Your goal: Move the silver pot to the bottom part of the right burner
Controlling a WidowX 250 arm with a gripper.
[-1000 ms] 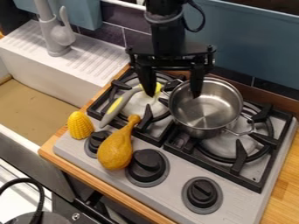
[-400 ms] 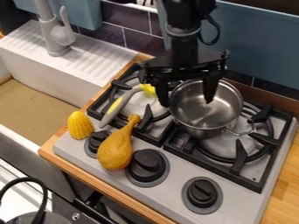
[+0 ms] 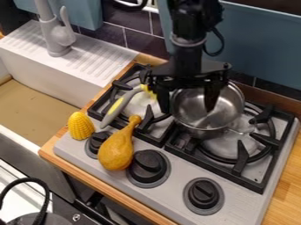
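Yellow corn, drumstick between knobs, utensil near pot

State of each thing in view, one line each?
Right burner: no flame
Left burner: no flame
Pot: upright, lidless
Gripper: jaws open, astride pot's left wall
Grey-yellow utensil: lying on left burner
Drumstick: lying down
Corn: whole
Knobs: settings unreadable

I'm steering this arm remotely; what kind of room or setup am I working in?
It looks like a kitchen, possibly a toy one: there is a stove with black knobs, a grey faucet over a sink, and a silver pot on the stove.
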